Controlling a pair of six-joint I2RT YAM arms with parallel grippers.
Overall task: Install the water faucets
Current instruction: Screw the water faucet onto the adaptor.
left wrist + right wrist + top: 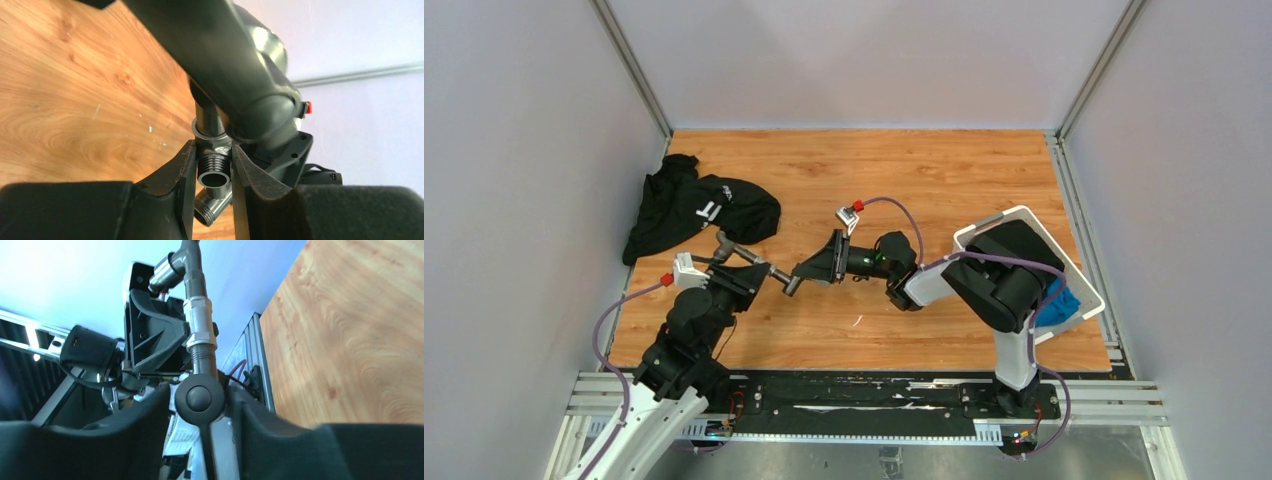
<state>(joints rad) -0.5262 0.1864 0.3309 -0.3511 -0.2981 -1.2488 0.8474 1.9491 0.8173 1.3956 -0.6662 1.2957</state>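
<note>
Farthest left on the table (924, 180) lies the black cloth (694, 205), which has no part in this job. Next comes my left gripper (736, 268), pressed together on one end of the water faucets (764, 264). The joined pieces run as one dark rod between my two arms and, as far as I can judge, are lifted clear of the wood. In my left wrist view my fingers (187, 170) pinch a threaded stub (214, 162) just under a hex collar, with the open mouth of a tee fitting (209, 207) showing below.

Further right, my right gripper (812, 268) is letting go of the other end. Its fingers (150, 415) are opening on either side of a round valve body (199, 399). From there the pipe runs up through a silver nut (200, 325) towards the tee. Bare thread shows between the nut and the round body, so I judge the joint is started but not yet screwed home.

The step in hand looks like threading the two pieces together in mid-air. Next I should hold the left end firm and turn the right end about the pipe's own axis. Both ends must stay in line so the thread does not cross.

The white basket (989, 222) sits far right, well apart.
</note>
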